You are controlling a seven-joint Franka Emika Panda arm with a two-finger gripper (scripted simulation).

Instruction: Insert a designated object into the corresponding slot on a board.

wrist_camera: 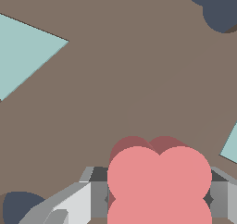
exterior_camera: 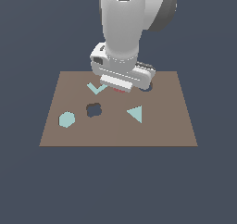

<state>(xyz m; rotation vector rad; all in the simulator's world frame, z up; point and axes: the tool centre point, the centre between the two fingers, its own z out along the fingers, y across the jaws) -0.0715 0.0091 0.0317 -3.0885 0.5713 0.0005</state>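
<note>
While the gripper (wrist_camera: 159,190) grasps the red clover block (wrist_camera: 159,183) above the board (exterior_camera: 162,130), the clover hole (exterior_camera: 94,109) is unfilled, so insertion remains.

A teal hexagon (exterior_camera: 66,119) lies toward the exterior view's left, and a teal triangle (exterior_camera: 135,113) lies toward that view's right. A teal chevron (exterior_camera: 96,87) sits farther back. A plain round dark hole (exterior_camera: 146,86) is partly hidden at the back.
</note>
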